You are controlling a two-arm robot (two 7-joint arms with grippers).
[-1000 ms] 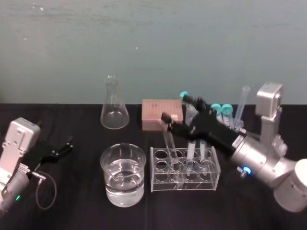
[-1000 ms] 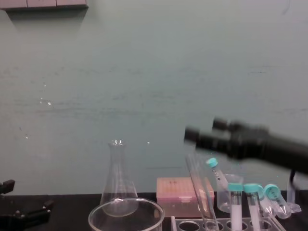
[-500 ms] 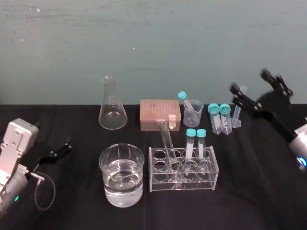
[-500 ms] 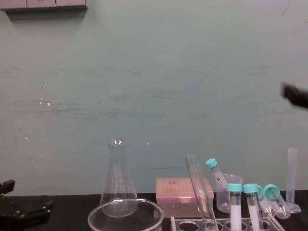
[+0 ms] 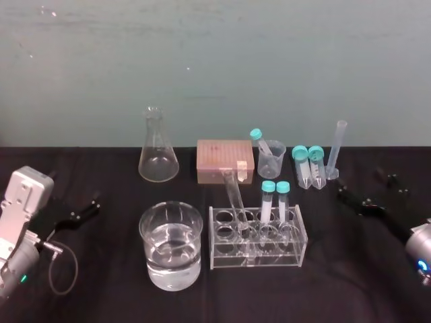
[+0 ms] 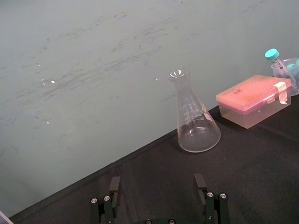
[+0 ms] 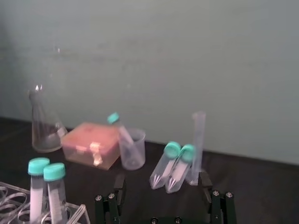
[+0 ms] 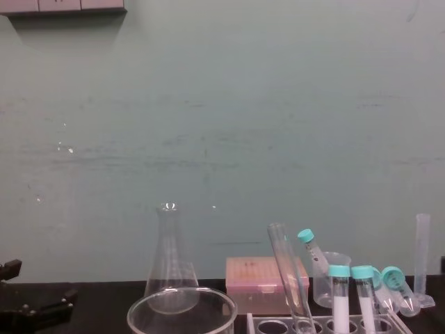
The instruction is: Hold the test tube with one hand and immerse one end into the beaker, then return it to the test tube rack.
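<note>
A black table (image 5: 323,289) runs the width of the scene in front of a pale green wall. The left gripper (image 5: 89,205) rests low over the table's left side with its fingers spread apart and nothing between them, well away from the glassware. The right gripper (image 7: 161,183) sits low at the table's right side, also spread wide and empty, with the rack off to its left. Near the front, a wide beaker (image 5: 145,232) stands partly full of clear water, and the clear rack (image 5: 269,261) stands just to its right without touching it. Behind the beaker is a cone-shaped flask (image 5: 159,158), and to the flask's right a pink box (image 5: 225,160). The long test tube (image 5: 234,195) stands in the rack, in a hole left of the two teal-capped tubes (image 5: 275,200), tilted so its open mouth leans back and left toward the box. Farther back on the right, a small plastic cup (image 5: 273,161) holds one slanted capped tube, and a thin measuring cylinder (image 5: 334,151) stands beside two more capped tubes.
</note>
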